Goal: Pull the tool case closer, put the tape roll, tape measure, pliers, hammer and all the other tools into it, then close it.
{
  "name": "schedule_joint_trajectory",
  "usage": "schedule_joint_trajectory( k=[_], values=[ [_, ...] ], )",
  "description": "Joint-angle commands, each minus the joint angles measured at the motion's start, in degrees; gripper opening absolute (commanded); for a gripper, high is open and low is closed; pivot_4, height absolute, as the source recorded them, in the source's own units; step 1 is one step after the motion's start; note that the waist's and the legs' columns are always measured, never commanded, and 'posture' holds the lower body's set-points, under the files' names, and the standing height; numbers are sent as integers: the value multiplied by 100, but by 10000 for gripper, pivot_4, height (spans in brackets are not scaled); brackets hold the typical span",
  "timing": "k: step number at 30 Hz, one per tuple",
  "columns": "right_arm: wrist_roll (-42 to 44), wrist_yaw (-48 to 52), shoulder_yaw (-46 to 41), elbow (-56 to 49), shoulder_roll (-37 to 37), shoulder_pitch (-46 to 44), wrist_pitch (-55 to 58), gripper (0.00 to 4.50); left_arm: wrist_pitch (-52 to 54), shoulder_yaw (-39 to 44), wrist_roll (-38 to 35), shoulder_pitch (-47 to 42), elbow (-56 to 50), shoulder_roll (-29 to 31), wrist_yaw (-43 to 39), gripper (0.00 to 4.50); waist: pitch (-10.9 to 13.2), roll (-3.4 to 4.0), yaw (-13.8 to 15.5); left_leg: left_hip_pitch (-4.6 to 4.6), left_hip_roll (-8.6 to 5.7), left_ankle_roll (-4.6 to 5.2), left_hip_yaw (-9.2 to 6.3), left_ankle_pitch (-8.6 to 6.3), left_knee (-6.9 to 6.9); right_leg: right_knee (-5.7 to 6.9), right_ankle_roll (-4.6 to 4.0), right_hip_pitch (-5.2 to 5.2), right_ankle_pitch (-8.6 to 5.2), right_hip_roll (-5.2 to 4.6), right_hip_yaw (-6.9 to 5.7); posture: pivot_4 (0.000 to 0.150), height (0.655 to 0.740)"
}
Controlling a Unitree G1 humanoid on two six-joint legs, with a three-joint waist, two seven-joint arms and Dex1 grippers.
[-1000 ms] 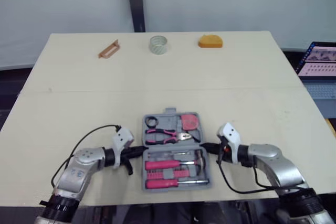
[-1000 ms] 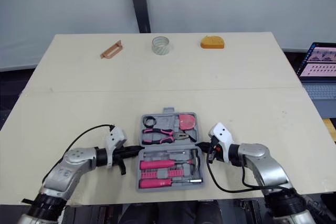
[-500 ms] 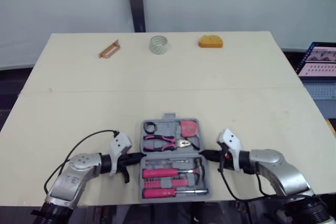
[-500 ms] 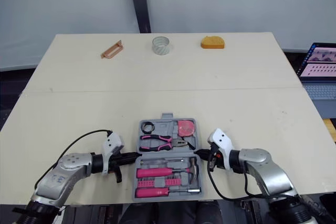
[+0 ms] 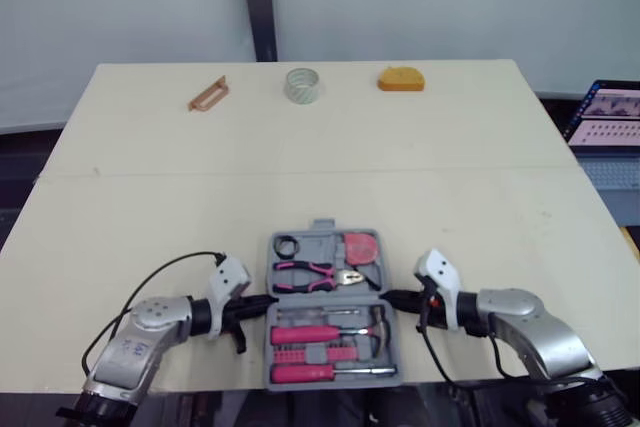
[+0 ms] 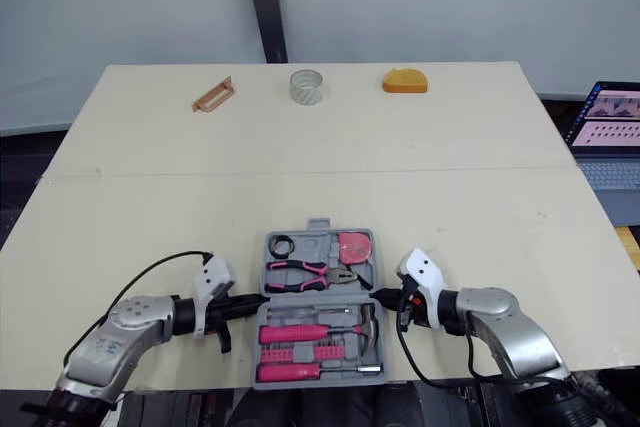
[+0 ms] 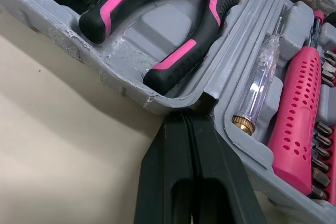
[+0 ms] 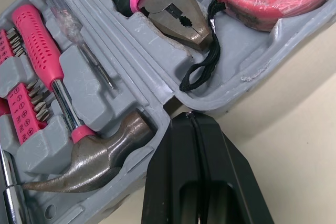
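The grey tool case [image 5: 320,228] lies open near the table's front edge. Its far half holds pink-handled pliers [image 5: 318,270], a red tape measure [image 5: 361,245] and a small black ring [image 5: 288,245]. Its near half holds a hammer [image 8: 89,166], pink screwdrivers [image 5: 310,333] and bits. My left gripper [image 5: 262,303] is shut, its tips in the hinge notch on the case's left side [image 7: 190,116]. My right gripper [image 5: 388,298] is shut at the hinge notch on the right side [image 8: 190,116]. A pale tape roll [image 5: 301,84] stands at the far edge.
A brown handle-shaped piece [image 5: 207,95] and an orange object [image 5: 400,78] lie at the far edge, either side of the tape roll. A laptop [image 5: 610,117] sits off the table's right side. Bare table stretches between the case and the far items.
The case has slid a little nearer to the front edge, with both shut grippers moving back along its sides. The far items have not moved.
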Motion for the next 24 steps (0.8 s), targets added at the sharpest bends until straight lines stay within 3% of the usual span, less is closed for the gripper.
schedule_joint_trajectory(
  k=[1, 9, 14, 19, 24],
  values=[
    [73, -41, -93, -200, -2, 20, -68, 551, -30, -83, 50, 85, 94, 67, -46, 0, 0, 0, 0, 0, 0, 0, 0, 0, 0, 0, 0, 0, 0, 0, 0, 1500, 7400],
    [353, 54, -678, 119, -267, -158, 224, 551, -525, 449, 53, -176, 729, 484, -177, 0, 0, 1, -2, 1, 0, 0, 2, 0, 1, 0, 0, 0, 0, 0, 1, 1500, 7400],
    [910, 24, -998, 552, -214, -757, 1200, 19961, -504, 697, -396, -39, 277, 664, -577, 0, 2, 2, -45, 4, 3, 0, 2, 0, -6, 1, 0, -2, 0, 1, -1, 1500, 7400],
    [1204, -277, -981, 1274, 141, -1652, 2279, 44510, -80, 388, -694, 286, -634, 737, -859, 0, 3, 4, -92, -9, 3, 0, 2, 0, -5, -3, 0, -11, 0, 0, -2, 1500, 7400],
    [1267, -485, -891, 1890, 554, -2305, 2837, 44510, 177, -152, -546, 515, -982, 842, -915, 0, 3, 5, -118, -13, 3, 0, -1, 0, -5, -1, 0, -12, 0, 0, -2, 1500, 7400]
  ],
)
